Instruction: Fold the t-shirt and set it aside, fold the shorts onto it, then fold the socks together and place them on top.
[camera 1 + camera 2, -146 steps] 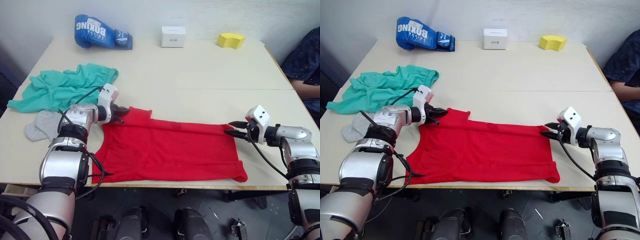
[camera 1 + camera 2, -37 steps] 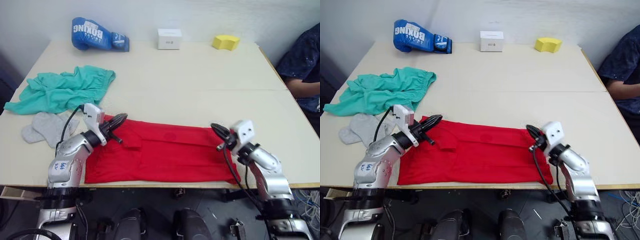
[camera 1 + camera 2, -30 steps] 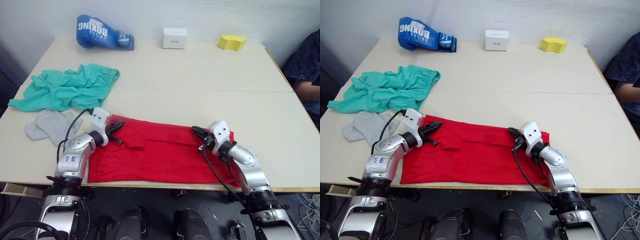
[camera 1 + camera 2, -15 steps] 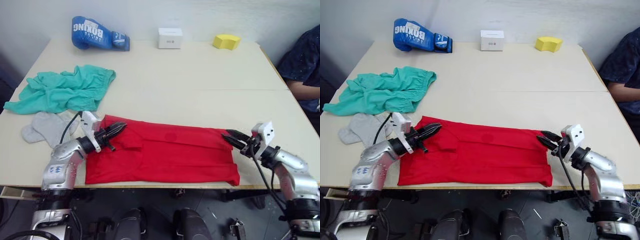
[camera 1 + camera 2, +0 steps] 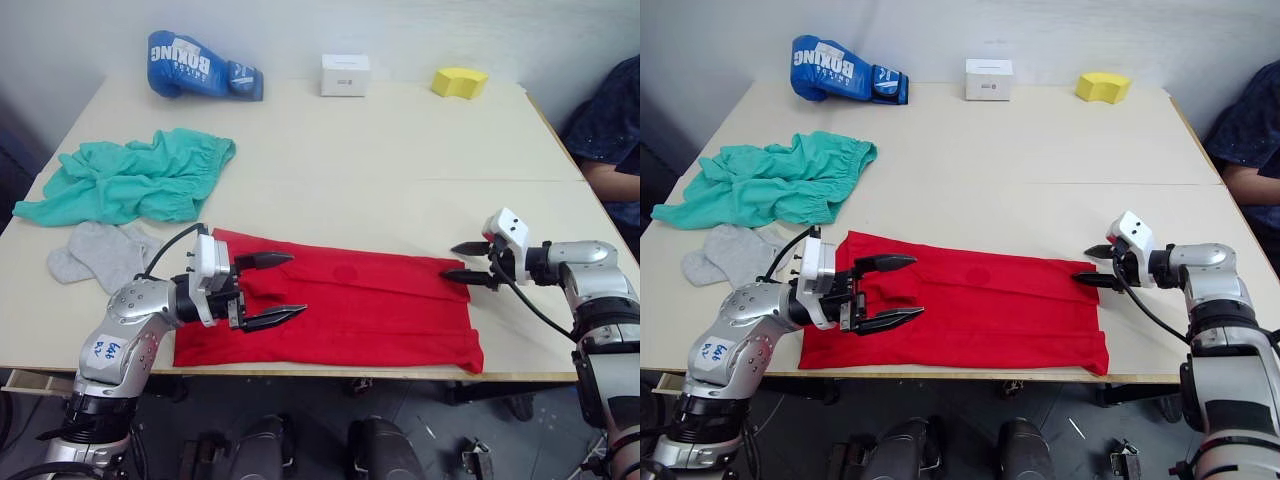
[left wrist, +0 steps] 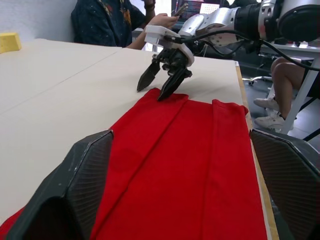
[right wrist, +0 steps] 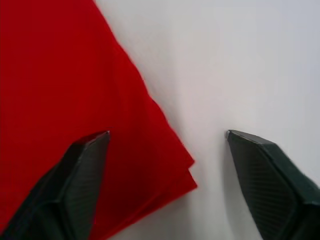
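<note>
Both fingers (image 5: pixel 272 288) spread above the t-shirt's (image 5: pixel 350 305) ends.

Evenly and brightly lit, soft and diffuse from above. Faint short shadows only, under the folded bright red cloth t-shirt (image 5: pixel 340 305) near the front edge of the pale beige rectangular table (image 5: pixel 400 150). No glare on the matt tabletop. Slightly soft in the right wrist view, black fingertips (image 7: pixel 82 170) blurred at close range.

red t-shirt (image 5: pixel 970 305) folded lengthwise at table (image 5: pixel 1040 170) front edge, left gripper (image 5: pixel 885 292) open over its left end, right gripper (image 5: pixel 1092 265) open at right end, shorts (image 5: pixel 765 180) & socks (image 5: pixel 725 255) far left
</note>
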`<act>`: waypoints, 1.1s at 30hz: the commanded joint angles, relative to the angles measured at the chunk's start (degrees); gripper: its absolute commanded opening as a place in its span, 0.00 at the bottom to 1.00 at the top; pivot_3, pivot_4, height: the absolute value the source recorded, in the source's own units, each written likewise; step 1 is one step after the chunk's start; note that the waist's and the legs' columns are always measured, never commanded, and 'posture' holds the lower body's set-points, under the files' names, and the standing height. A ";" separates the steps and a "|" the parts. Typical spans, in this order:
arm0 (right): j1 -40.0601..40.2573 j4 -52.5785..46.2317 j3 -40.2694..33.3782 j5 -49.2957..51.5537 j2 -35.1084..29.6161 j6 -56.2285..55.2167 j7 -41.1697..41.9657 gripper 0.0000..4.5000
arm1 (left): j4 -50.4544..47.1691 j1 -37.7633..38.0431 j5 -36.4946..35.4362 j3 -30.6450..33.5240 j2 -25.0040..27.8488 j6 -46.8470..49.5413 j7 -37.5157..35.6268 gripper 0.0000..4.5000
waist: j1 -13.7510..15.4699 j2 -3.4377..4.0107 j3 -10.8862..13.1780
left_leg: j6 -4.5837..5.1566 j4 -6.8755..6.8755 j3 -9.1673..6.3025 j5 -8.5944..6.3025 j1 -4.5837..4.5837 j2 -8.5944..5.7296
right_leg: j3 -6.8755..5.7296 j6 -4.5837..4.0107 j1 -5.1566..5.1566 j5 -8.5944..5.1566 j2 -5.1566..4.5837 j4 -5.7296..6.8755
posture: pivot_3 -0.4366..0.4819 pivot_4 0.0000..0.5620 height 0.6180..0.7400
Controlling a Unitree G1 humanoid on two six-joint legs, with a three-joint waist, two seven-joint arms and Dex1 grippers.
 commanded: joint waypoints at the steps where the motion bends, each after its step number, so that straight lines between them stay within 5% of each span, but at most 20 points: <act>1: -1.31 2.05 -0.12 -0.83 0.72 -0.01 4.52 0.52 | -2.46 1.19 -1.31 1.01 -0.07 0.01 0.81 1.00 | -0.01 0.00 0.00 | 0.00 0.00 0.00 0.00 0.00 -0.01 | 0.00 0.00 0.01 0.00 -0.01 0.00 | 0.48 0.27 1.00; 8: -4.05 3.45 0.79 -3.47 0.64 -0.12 7.35 0.00 | -3.55 2.18 -3.19 2.46 -0.59 0.75 2.39 1.00 | -0.05 0.00 0.00 | 0.00 -0.01 -0.02 0.00 0.01 0.01 | 0.00 0.00 0.01 0.00 -0.02 0.00 | 0.48 0.27 1.00; 11: -8.25 6.29 0.27 -5.95 0.77 -2.17 -0.49 0.00 | -3.77 2.06 -3.23 2.95 -1.46 -0.25 3.55 1.00 | -0.09 0.03 0.01 | -0.01 0.00 -0.01 0.00 0.01 0.00 | 0.00 0.00 0.00 0.00 -0.03 0.01 | 0.48 0.27 1.00; 17: -16.14 12.44 1.04 -14.22 3.31 -9.21 -30.43 0.00 | -3.46 0.30 -2.00 3.43 -6.00 -2.55 8.88 1.00 | -0.14 0.16 0.10 | -0.11 -0.02 -0.01 0.03 -0.02 -0.01 | 0.02 -0.05 -0.09 -0.02 -0.04 0.02 | 0.48 0.27 1.00; 23: -17.68 14.58 -1.04 -14.34 4.98 -6.87 -29.64 0.00 | -1.45 0.00 0.05 2.91 -6.81 -3.81 10.87 1.00 | -0.07 0.24 0.14 | -0.09 -0.03 0.01 0.06 -0.04 0.00 | 0.01 -0.06 -0.07 -0.03 0.02 0.02 | 0.48 0.27 1.00; 29: -17.28 12.66 -5.99 -10.67 0.10 -5.96 -25.11 0.38 | 4.35 -3.57 -0.07 3.97 -4.89 0.65 12.46 1.00 | 0.16 0.28 0.17 | -0.01 -0.02 0.01 0.10 -0.06 -0.04 | 0.00 -0.06 -0.07 -0.03 0.01 0.06 | 0.48 0.27 1.00; 33: -14.67 6.71 -8.69 -5.93 -5.67 11.18 -12.14 0.67 | 11.43 -8.97 3.44 3.88 -1.69 2.62 14.16 1.00 | 0.09 0.31 0.19 | -0.01 -0.05 0.00 0.09 -0.05 -0.04 | -0.01 -0.06 -0.06 -0.03 0.00 0.05 | 0.48 0.27 1.00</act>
